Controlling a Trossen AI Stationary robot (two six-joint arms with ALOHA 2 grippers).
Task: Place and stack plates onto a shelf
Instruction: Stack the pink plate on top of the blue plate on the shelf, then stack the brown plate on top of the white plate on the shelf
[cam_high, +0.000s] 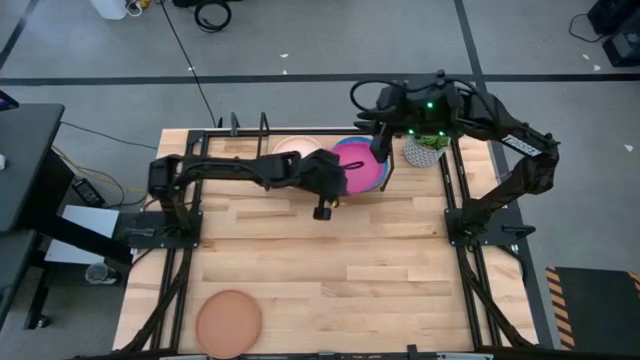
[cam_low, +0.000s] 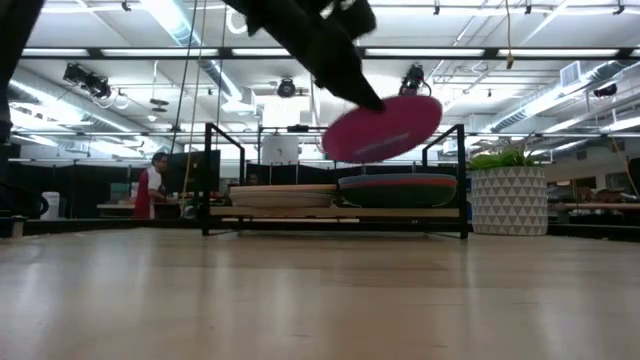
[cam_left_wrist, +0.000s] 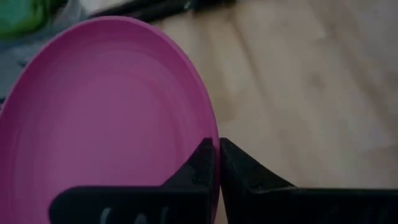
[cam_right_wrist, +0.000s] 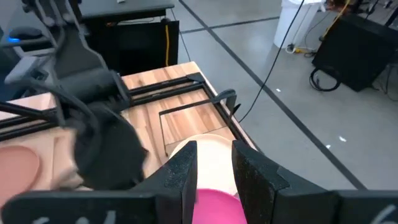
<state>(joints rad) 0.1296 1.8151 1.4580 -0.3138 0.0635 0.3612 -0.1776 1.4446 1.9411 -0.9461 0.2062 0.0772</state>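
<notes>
A magenta plate (cam_high: 362, 165) hangs tilted in the air over the right half of the black shelf (cam_low: 335, 212), with my left gripper (cam_left_wrist: 216, 144) shut on it. On the shelf a cream plate (cam_low: 283, 195) lies at the left and a stack of coloured plates (cam_low: 398, 190) at the right, each flat on the shelf's rods. My right gripper (cam_right_wrist: 214, 152) stands open above the shelf's far right part, with nothing between its fingers. A tan plate (cam_high: 228, 320) lies flat on the table near its front left corner. My left gripper pinches the magenta plate's rim (cam_left_wrist: 211, 127) between its two fingers, one on the plate's upper face and one on its underside. The fingers come from the table's left, slanting down. The plate is lifted clear of the stack and tilted, its right side (cam_low: 425, 108) higher.
A potted green plant in a white patterned pot (cam_low: 510, 195) stands right of the shelf at the table's far right. The shelf has upright black loops (cam_low: 212, 165) at its ends. Bare wooden tabletop (cam_high: 330, 260) lies between the shelf and the front edge.
</notes>
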